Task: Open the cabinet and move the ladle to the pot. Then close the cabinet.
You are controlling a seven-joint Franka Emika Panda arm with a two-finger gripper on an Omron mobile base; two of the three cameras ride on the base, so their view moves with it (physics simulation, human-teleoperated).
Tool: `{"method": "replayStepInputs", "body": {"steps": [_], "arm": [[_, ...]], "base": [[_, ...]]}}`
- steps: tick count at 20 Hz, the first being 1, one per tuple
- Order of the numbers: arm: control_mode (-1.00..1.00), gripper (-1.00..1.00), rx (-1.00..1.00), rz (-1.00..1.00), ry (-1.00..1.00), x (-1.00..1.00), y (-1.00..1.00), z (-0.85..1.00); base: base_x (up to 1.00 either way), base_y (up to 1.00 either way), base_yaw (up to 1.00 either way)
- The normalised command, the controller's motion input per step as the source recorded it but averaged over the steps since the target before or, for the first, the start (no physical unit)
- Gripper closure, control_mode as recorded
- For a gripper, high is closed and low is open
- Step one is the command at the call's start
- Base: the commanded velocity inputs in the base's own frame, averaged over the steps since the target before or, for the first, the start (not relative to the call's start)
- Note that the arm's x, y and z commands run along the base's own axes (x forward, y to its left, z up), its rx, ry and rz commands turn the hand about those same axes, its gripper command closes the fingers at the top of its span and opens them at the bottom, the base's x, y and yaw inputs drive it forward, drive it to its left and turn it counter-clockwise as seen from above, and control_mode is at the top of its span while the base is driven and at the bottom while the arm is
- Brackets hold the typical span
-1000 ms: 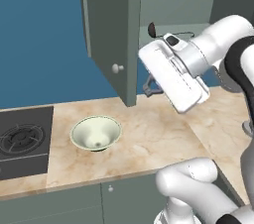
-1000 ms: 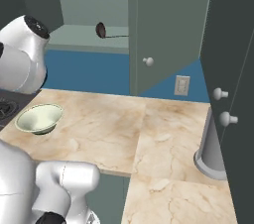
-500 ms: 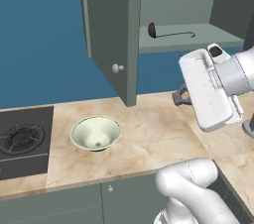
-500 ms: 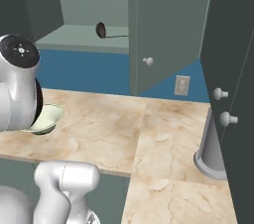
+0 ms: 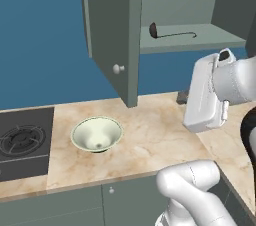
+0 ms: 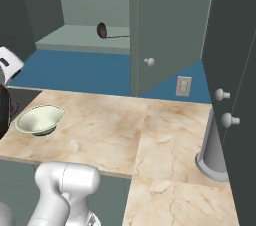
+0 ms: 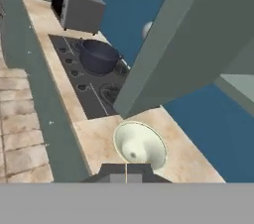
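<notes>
Cabinet (image 5: 112, 30) door open; ladle (image 5: 170, 33) lies on its shelf. Gripper (image 7: 126, 172) jaws closed, holding nothing, to the right of the bowl (image 7: 140, 146). Pot (image 7: 99, 56) on the far stove.

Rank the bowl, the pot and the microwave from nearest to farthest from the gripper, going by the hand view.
1. Bowl: on the counter just past the gripper, whose tips are shut.
2. Pot: farther along, on the stove.
3. Microwave: at the far end of the counter, beyond the stove.
</notes>
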Motion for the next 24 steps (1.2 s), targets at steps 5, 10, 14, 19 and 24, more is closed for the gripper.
{"method": "replayStepInputs", "body": {"steps": [5, 10, 14, 19, 24], "arm": [[-1.00, -1.00, 0.00, -0.23, 0.06, 0.26, -0.42, 0.00], [-1.00, -1.00, 0.00, -0.10, 0.03, 0.23, -0.61, 0.00], [-1.00, -1.00, 0.00, -0.07, 0.08, 0.08, -0.33, 0.00], [-1.00, -1.00, 0.05, -0.09, 0.02, 0.23, -0.17, 0.00], [-1.00, -1.00, 0.11, -0.37, -0.01, 0.32, -0.14, 0.00]], "base": [[0.00, 0.00, 0.00], [0.00, 0.00, 0.00], [0.00, 0.00, 0.00], [0.00, 0.00, 0.00], [0.00, 0.00, 0.00]]}}
